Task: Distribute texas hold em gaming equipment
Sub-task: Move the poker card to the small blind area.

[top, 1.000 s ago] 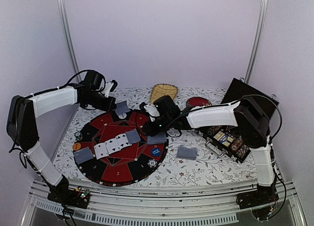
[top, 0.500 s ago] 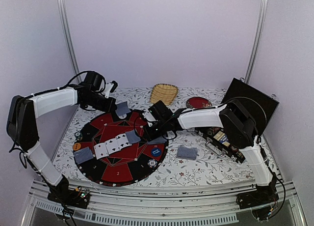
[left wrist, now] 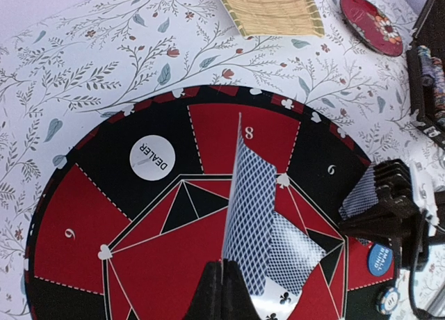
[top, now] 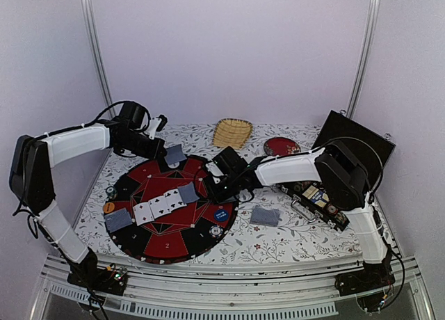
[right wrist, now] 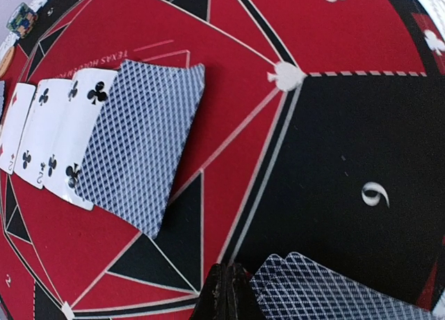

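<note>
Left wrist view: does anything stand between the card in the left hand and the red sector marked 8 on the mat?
Nothing visible does. The card stands on edge in the shut left hand, above the mat. What shows of red sector 8 is bare; the DEALER button lies in the black sector beside it.

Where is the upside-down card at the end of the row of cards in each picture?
Top external: the face-down card lies mid-mat, at the right end of the row of face-up cards.
Left wrist: face-down card low, right of centre, partly behind an upright held card.
Right wrist: face-down card upper left, beside the face-up cards.
Shared landmark: the round red-and-black poker mat.
</note>
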